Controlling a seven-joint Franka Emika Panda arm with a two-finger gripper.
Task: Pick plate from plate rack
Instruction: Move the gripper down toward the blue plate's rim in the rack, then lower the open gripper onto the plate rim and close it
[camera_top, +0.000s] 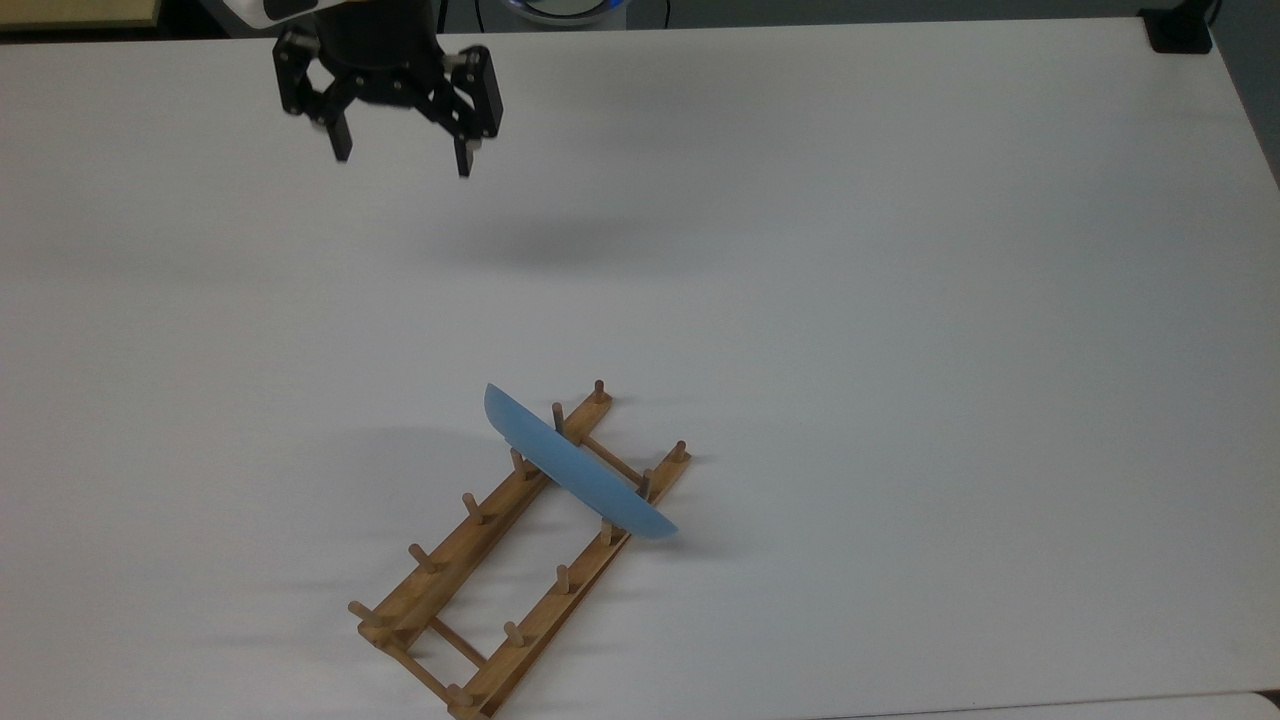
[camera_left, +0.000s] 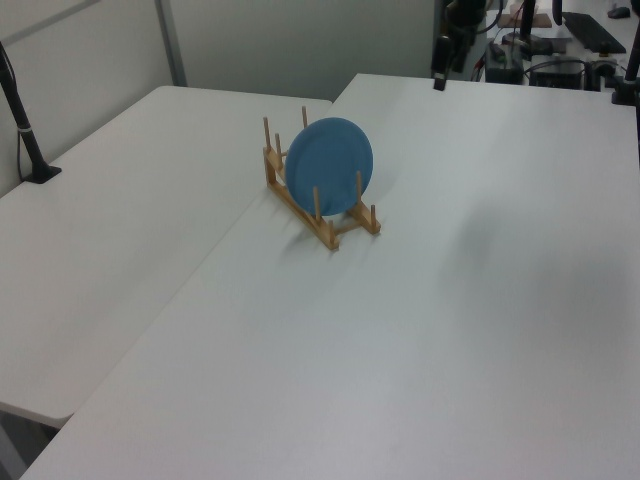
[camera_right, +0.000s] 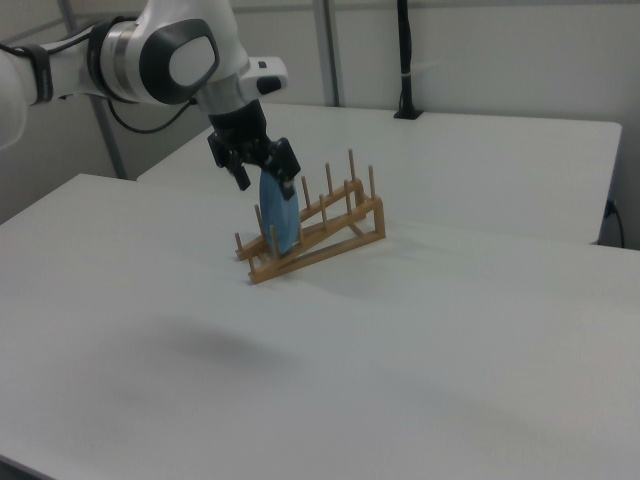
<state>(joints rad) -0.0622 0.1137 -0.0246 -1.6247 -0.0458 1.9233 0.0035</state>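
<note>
A round light-blue plate (camera_top: 578, 473) is standing on edge between the upright pegs of a long light-brown wooden rack (camera_top: 505, 580) on a white table (camera_top: 900, 300). The black two-finger gripper (camera_top: 401, 163) is hovering well apart from it, fingers spread wide and holding nothing, near the top view's upper left.

Even, bright overhead light on my feeds, no glare. Soft blurred shadow on the table (camera_top: 900, 300) upper centre of top view; faint streaks lower left of top view. Left view looks slightly hazy; bg at its upper right is soft.
</note>
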